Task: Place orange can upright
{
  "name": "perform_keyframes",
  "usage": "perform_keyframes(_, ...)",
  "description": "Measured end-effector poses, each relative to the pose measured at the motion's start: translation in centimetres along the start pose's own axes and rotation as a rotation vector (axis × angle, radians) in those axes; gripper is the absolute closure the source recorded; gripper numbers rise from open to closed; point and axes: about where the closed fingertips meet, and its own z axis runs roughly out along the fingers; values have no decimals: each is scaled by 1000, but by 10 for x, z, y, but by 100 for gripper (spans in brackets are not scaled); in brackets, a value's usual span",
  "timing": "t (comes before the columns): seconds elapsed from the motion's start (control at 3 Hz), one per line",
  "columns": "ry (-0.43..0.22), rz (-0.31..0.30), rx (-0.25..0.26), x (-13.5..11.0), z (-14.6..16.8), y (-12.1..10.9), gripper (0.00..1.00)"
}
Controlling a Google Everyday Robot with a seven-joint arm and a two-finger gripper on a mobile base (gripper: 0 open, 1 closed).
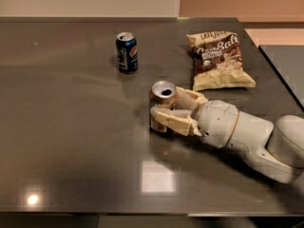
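- My pincer (167, 109) sits low over the middle of the counter (71, 127), reaching in from the right, with my one arm (247, 137) trailing off toward the right edge.
- The pincer is releasing the orange can (161, 93). One finger (173, 121) crosses the can's near side and the other (191, 98) lies against its far right side.
- The relation that counts is that the orange can lies to the left of my wrist, right at the fingertips and between them, not beside them.
- Its long axis runs up and down. The open silver top faces up, and the base looks to be down on the counter, though my near finger hides most of the lower body and I cannot see the contact itself.
- I judge the can to be already standing. What is left is to finish spreading the fingers evenly and draw back to the right without dragging the can over.
- The risk is the near finger catching the can's side as it lets go and tipping it leftward.
- There is one orange can, between my fingers.
- There is one dark blue Pepsi can (127, 52), upright, well apart to the far left.
- There is one bag of chips (217, 61), lying flat beyond my wrist, near it but not touching.
- There is one pincer on one arm.
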Motion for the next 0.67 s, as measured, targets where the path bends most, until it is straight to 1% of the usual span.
perform_keyframes(0.33, 0, -1, -4, -1, 2, 1, 0)
perform_keyframes(0.67, 0, -1, -4, -1, 2, 1, 0)
